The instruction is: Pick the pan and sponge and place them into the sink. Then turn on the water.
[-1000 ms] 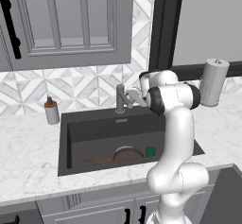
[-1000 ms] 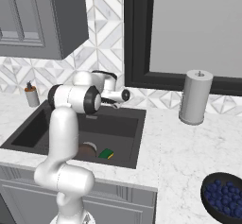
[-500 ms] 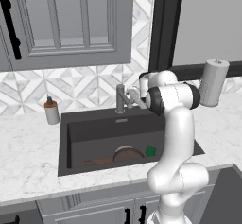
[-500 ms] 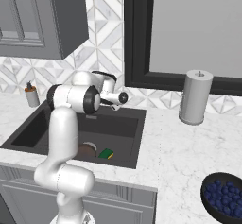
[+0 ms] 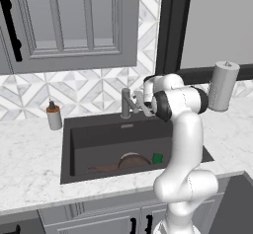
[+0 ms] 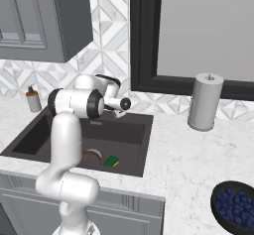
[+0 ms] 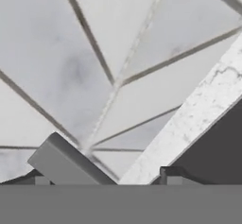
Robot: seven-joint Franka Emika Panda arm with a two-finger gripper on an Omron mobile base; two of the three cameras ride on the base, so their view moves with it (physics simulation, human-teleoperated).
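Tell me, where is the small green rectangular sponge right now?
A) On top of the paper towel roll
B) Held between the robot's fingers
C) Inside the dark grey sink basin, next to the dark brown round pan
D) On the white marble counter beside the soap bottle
C: the small green sponge lies on the floor of the dark grey sink basin, just right of the dark brown round pan.

Arm bent high, end effector [image 5: 140, 102] open, pointing horizontally.
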